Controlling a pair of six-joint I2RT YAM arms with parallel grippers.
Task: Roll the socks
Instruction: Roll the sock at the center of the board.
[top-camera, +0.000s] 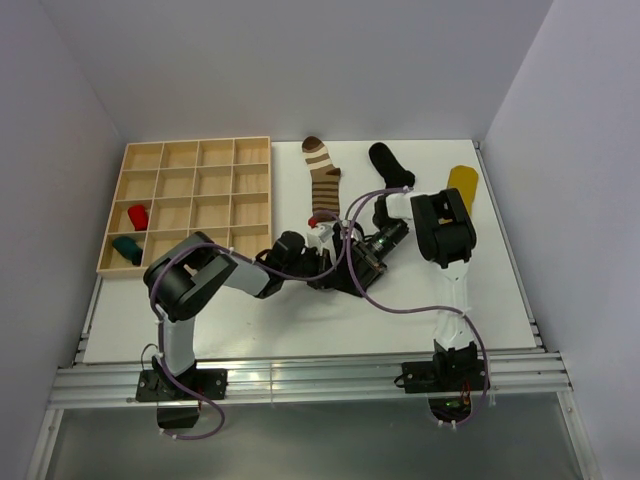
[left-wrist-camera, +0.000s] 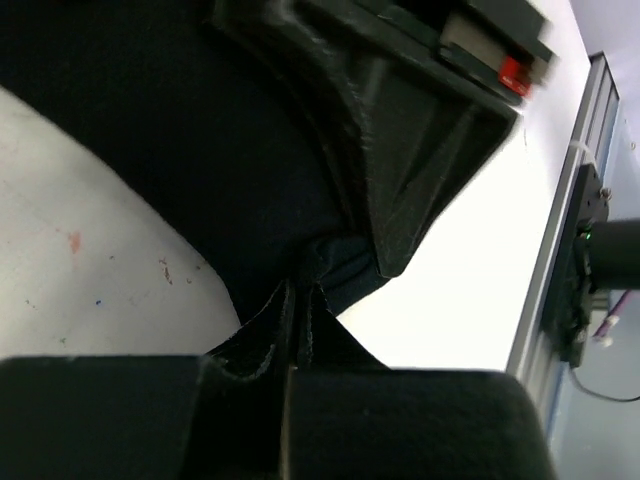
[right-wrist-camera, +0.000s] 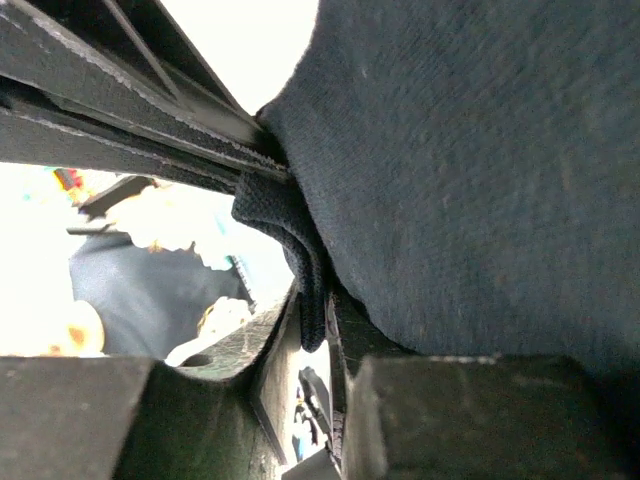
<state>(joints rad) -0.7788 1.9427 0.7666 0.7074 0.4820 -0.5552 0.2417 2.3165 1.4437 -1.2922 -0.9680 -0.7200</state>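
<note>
At the table's middle both arms meet over a black sock (top-camera: 338, 277), which they mostly hide. My left gripper (left-wrist-camera: 297, 312) is shut, with a fold of that black sock (left-wrist-camera: 190, 150) pinched between its jaws. Facing it, my right gripper (right-wrist-camera: 316, 322) is shut on the sock's knitted edge (right-wrist-camera: 290, 225), and the sock's body (right-wrist-camera: 480, 150) bulges over one finger. Three other socks lie flat at the back: a brown-and-cream striped one (top-camera: 322, 180), a black one (top-camera: 390, 165) and a yellow one (top-camera: 463, 185).
A wooden compartment tray (top-camera: 215, 152) sits at the back left, holding a red bundle (top-camera: 137, 216) and a dark teal bundle (top-camera: 127, 248) in two left compartments. Purple cables loop around both arms. The table's metal rail (left-wrist-camera: 575, 230) runs along the near edge.
</note>
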